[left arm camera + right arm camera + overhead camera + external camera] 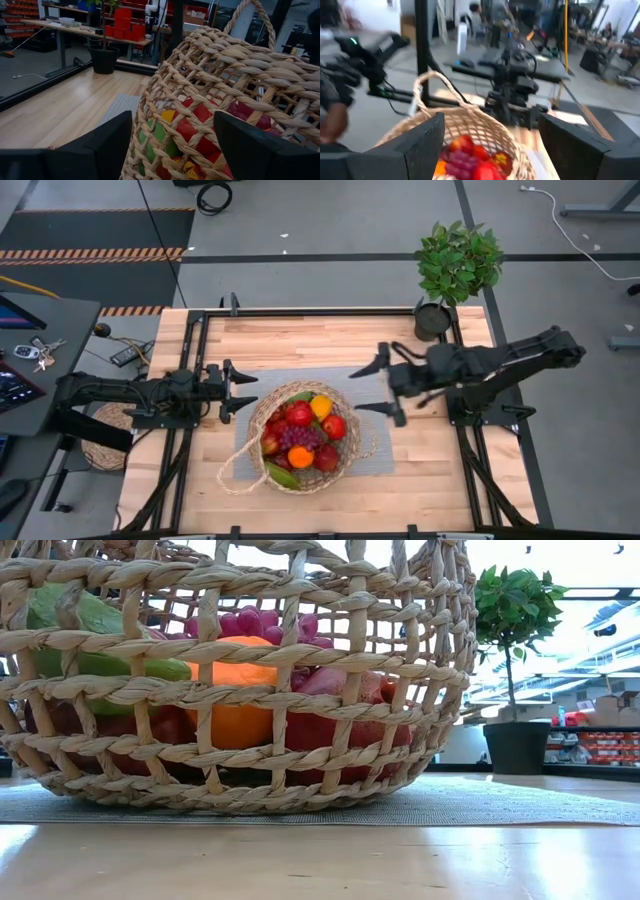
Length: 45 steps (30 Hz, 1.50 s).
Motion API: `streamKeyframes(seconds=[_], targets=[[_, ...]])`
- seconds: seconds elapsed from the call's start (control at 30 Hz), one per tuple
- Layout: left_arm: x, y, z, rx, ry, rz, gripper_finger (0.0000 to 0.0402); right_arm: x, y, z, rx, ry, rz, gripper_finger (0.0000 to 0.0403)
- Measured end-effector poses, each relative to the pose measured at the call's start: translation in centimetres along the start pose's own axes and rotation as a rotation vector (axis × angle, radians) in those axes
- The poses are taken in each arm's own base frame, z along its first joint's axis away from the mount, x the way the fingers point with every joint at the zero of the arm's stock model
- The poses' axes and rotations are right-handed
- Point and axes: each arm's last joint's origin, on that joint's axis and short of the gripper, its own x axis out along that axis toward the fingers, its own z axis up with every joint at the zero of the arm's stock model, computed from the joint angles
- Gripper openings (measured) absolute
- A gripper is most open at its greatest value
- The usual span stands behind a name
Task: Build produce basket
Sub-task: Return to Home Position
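Wooden table (pixel 440 470): your left gripper (pixel 246 390) and right gripper (pixel 374 387), both spread empty, flank the loaded wicker basket (pixel 352 448); withdrawing could snag its handles (pixel 228 472)

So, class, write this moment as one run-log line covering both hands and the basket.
left hand: open, empty, beside basket | right hand: open, empty, opposite side | produce: piled inside basket
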Motion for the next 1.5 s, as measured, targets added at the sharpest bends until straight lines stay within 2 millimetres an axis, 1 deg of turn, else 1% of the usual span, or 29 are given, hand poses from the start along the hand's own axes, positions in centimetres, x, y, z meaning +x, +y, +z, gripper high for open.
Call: streamKeyframes(seconds=[0.13,0.27,0.4,0.53,0.7,0.83,1.1,1.23,1.4,1.5], targets=[[0.0,0.0,0.0,0.001,0.000,0.000,0.0286,-2.9,-0.1,-1.5,0.038,-0.102,-0.002,0.0322],[0.0,0.0,0.0,0.000,0.001,0.000,0.0286,-5.1,0.0,-3.6,0.084,-0.168,-0.009,0.0322],[0.0,0.0,0.0,0.000,0.000,0.000,0.0286,-6.8,0.0,-5.5,0.130,-0.213,-0.014,0.0322],[0.0,0.0,0.0,0.000,0.001,0.000,0.0286,-8.1,0.0,-7.3,0.181,-0.216,-0.044,0.0322],[0.0,0.0,0.0,0.000,0.000,0.000,0.0286,-9.0,0.2,-9.7,0.231,-0.202,-0.045,0.0322],[0.0,0.0,0.0,0.000,0.000,0.000,0.0286,-9.4,0.5,-11.7,0.280,-0.229,-0.038,0.0320],[0.0,0.0,0.0,0.000,0.000,0.000,0.0286,-10.3,0.6,-16.0,0.363,-0.275,-0.048,0.0295],[0.0,0.0,0.0,0.000,0.000,0.000,0.0286,-10.9,0.6,-17.2,0.382,-0.308,-0.054,0.0276],[0.0,0.0,0.0,0.000,0.001,0.000,0.0286,-11.7,0.6,-17.6,0.379,-0.352,-0.024,0.0247],[0.0,0.0,0.0,0.000,0.001,0.000,0.0286,-12.1,0.6,-18.3,0.390,-0.365,-0.039,0.0230]])
